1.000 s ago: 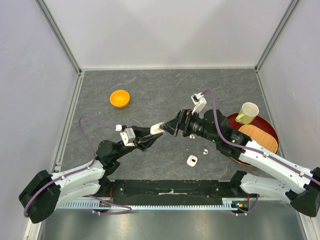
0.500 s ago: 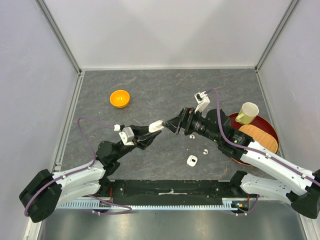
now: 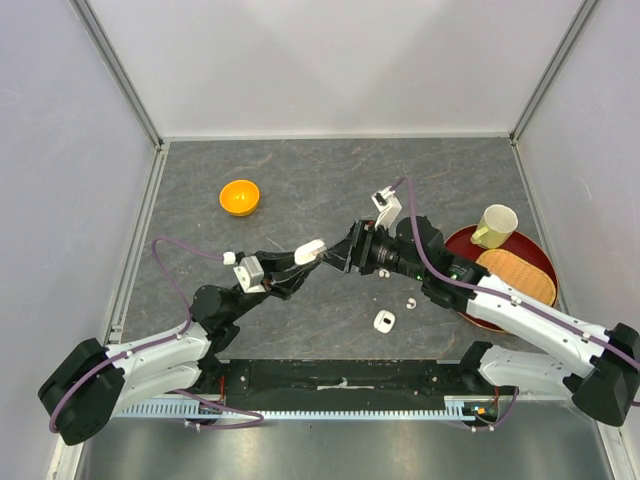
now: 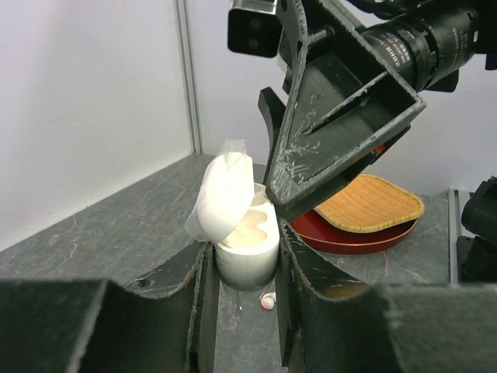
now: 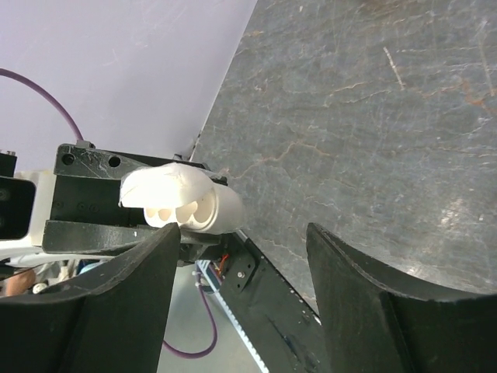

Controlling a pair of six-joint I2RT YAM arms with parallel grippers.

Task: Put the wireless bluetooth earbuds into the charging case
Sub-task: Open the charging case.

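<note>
The left fingers point(image 4: 194, 303) grip the charging case point(image 4: 247, 252) with its lid flipped open. Its wells look empty, though the view into them is partial, and the right fingers point(image 5: 132, 303) stand spread with nothing between them just beside its mouth, so no earbud seems seated yet. Two earbuds lie on the counter point(image 3: 300, 180) near a second small white case point(image 3: 384, 320), well apart from the held case. There is open room around both arms, bounded by the red tray point(image 3: 525, 248) on the right, the orange bowl point(image 3: 240, 196) on the left and the side walls.
</note>
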